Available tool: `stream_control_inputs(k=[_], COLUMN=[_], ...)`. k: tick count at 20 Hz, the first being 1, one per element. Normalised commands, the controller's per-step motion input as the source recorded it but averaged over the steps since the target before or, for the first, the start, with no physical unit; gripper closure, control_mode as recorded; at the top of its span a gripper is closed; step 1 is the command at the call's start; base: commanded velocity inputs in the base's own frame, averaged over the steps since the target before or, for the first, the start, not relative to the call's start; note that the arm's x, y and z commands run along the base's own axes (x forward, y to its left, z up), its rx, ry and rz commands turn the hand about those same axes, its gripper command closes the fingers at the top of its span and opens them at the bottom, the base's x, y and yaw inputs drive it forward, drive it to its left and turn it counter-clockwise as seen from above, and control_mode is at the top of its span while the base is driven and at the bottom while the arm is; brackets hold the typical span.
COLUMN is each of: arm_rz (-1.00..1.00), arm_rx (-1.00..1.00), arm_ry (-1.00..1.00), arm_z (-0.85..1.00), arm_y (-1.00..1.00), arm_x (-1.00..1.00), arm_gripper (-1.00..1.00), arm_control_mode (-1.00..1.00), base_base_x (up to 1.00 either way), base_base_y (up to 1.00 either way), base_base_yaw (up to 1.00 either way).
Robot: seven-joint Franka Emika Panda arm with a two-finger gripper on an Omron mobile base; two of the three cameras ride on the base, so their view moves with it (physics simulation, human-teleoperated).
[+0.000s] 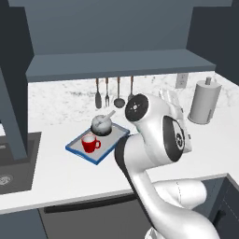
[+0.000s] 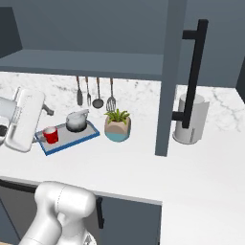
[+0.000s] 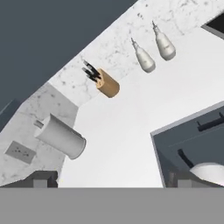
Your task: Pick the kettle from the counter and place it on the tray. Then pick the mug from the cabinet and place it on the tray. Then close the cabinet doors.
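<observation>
Two items, kettle (image 1: 102, 123) and mug (image 1: 89, 143), sit on the tray (image 1: 108, 148); cabinet doors (image 2: 168, 76) remain open. The fingers (image 3: 41, 179) are spread.

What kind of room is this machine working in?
A kitchen, computer-rendered: a white marble-look counter with a dark inset sink, cooking utensils hanging on the wall, and a wooden knife block.

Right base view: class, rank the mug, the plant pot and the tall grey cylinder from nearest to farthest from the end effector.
1. Mug: on the tray at the left, just beside and below the end effector.
2. Plant pot: mid-counter, right of the tray.
3. Cylinder: far right, behind the open door's handle.
</observation>
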Motion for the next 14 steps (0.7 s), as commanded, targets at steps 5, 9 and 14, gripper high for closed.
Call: stream_control_inputs(k=[5, 9, 14], arm_rz=[-0.11, -0.03, 0.00], arm_rx=[0.00, -0.02, -0.01], arm_ry=[0.04, 0.00, -0.02], arm_z=[0.08, 0.00, 0.00], arm_y=[-0.30, -0.14, -0.08], arm_x=[-0.20, -0.18, -0.19], arm_gripper=[-1.00, -1.00, -1.00], arm_control_mode=[-1.00, -1.00, -1.00], base_base_x=[0.00, 0.00, 0.00], base_base_y=[0.00, 0.00, 0.00], base_base_yaw=[0.00, 0.00, 0.00])
